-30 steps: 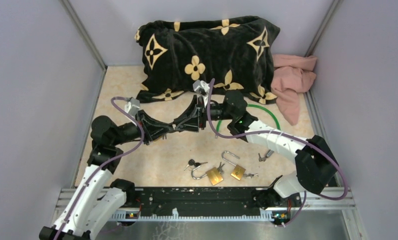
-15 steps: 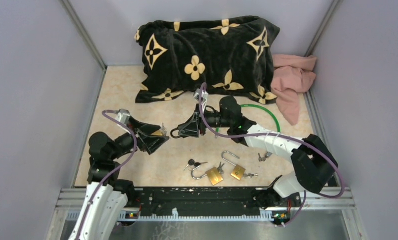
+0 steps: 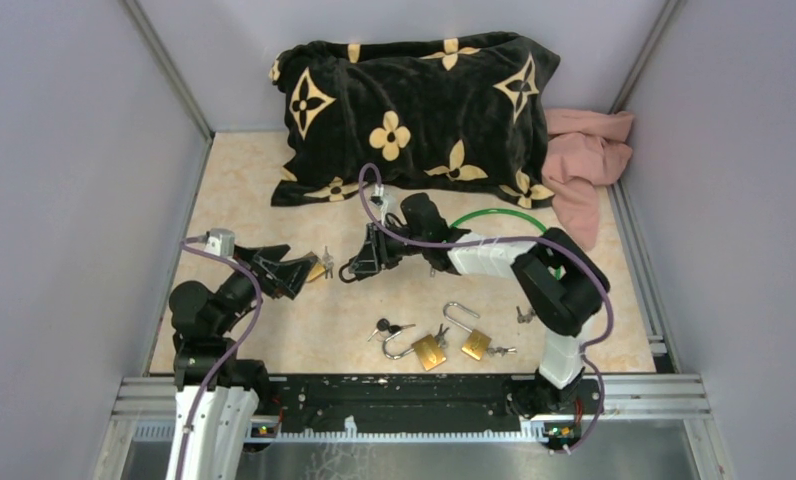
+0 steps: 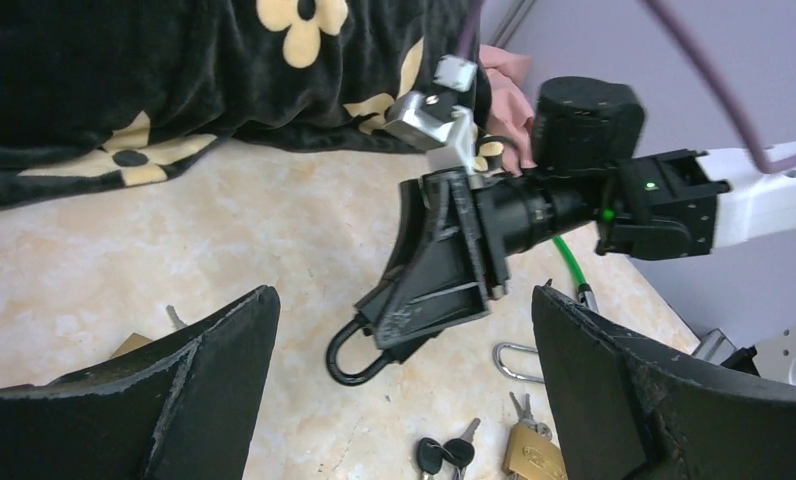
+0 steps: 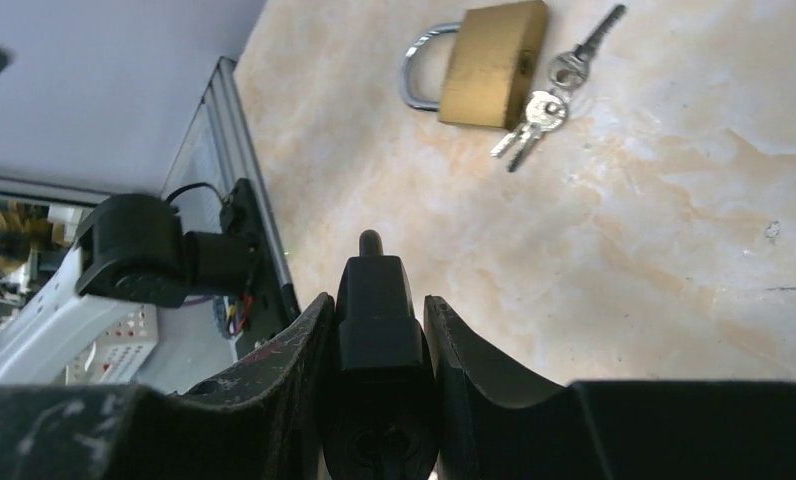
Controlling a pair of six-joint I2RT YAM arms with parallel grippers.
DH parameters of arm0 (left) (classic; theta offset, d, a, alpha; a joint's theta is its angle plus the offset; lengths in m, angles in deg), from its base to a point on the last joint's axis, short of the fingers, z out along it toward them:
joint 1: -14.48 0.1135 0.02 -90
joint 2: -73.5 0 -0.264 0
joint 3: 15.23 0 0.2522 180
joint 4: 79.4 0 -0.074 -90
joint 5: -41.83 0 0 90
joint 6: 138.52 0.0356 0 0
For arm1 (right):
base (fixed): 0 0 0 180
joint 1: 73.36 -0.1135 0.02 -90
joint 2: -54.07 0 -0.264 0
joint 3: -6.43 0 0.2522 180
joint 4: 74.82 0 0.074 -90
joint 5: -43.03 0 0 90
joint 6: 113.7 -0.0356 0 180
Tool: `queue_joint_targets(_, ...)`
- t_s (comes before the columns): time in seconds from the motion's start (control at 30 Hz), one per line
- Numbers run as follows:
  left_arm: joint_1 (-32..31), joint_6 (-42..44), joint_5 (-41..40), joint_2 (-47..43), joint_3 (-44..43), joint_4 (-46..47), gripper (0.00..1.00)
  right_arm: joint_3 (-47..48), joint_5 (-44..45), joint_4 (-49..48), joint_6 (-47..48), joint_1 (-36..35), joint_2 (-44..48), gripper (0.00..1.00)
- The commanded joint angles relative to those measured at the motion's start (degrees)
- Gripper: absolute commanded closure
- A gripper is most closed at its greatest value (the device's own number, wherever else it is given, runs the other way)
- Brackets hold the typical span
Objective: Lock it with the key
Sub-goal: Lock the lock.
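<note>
Top external view: the right gripper [image 3: 359, 264] is clenched on a black padlock with a dark looped shackle [image 3: 348, 270], low over the marbled beige bench [image 3: 244, 190]. Facing it, the left gripper [image 3: 302, 270] stands released and empty, with a brass padlock with silver keys [image 3: 320, 268] just beside its fingers. No key shows in the black padlock. Inserting and turning one appears left to do.
</note>
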Motion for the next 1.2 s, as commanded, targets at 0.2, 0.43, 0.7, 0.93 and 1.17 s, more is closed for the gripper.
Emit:
queue_joint_targets(0.2, 2.15, 2.94, 0.84, -0.36, 0.00, 0.92, 0.01, 8.55, -1.79, -2.72, -7.46, -0.14, -9.35, 1.00)
queue_joint_targets(0.43, 1.36, 56.26, 34.28, 13.23, -14.10, -18.59, 0.07, 5.59, -2.32, -4.65, -6.72, -0.66, -0.16, 1.00)
queue_joint_targets(0.7, -5.71, 85.16, 16.76, 19.22, -15.50, -25.75, 0.01, 3.18, 2.43, -10.92, -11.74, -4.80, 6.49, 1.00)
queue_joint_targets(0.93, -7.85, 85.36, 19.57, 10.61, -6.41, -8.68, 0.01, 4.69, 6.72, -11.09, -11.40, -8.82, 9.40, 1.00)
queue_joint_targets(1.17, -7.95, 79.04, 22.97, 18.44, -9.92, -9.26, 0.01, 4.92, 6.04, -13.04, -11.75, -10.21, 10.86, 1.00)
